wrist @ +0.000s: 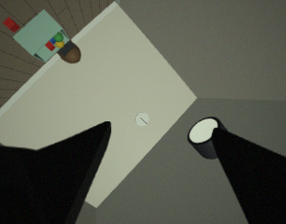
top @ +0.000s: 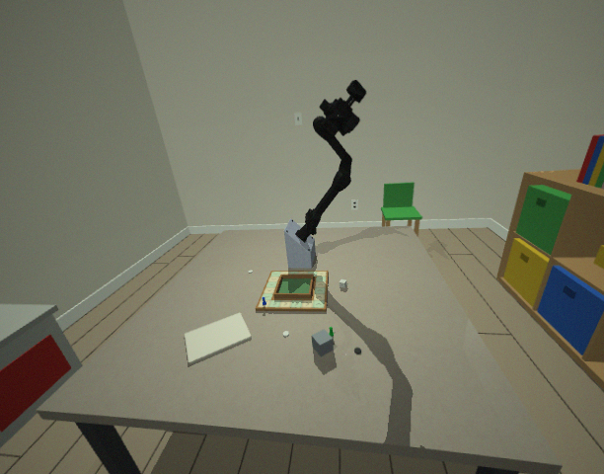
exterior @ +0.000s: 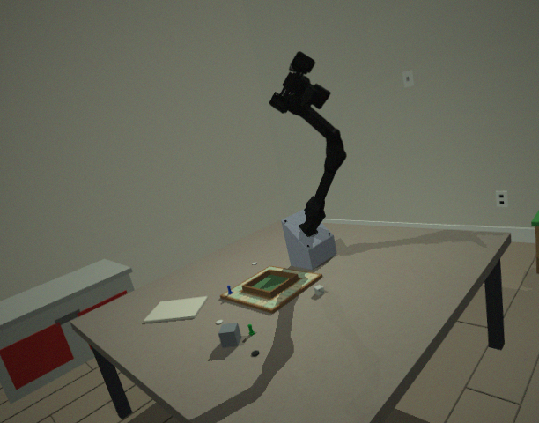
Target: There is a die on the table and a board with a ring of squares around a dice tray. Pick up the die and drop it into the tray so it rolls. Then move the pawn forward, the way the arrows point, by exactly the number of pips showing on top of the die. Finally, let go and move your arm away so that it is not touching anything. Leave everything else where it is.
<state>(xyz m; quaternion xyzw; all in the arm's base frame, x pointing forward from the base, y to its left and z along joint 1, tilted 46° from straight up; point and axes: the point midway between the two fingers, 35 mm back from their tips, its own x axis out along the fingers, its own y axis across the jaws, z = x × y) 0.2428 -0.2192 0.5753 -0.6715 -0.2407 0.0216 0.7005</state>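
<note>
The white die (top: 342, 284) (exterior: 319, 290) lies on the table just right of the board (top: 320, 304) (exterior: 261, 304); its pips are too small to read. The brown-walled dice tray (top: 293, 297) (exterior: 256, 292) with a green floor stands in the middle of the board and looks empty. A blue pawn (top: 264, 301) (exterior: 229, 290) stands upright at the board's front left corner. The arrows cannot be made out. My gripper (top: 338, 115) (exterior: 299, 98) (wrist: 161, 130) is open and empty, raised high above the table and far from die and pawn. The wrist view shows only the room.
In front of the board are a grey cube (top: 322, 342) (exterior: 230, 335), a green pawn (top: 331, 331) (exterior: 250, 330), a dark disc (top: 357, 351) (exterior: 254, 352) and a white disc (top: 285, 334) (exterior: 219, 322). A cream slab (top: 217, 338) (exterior: 176, 308) lies front left. Another small white piece (top: 250, 271) (exterior: 254, 263) lies behind-left.
</note>
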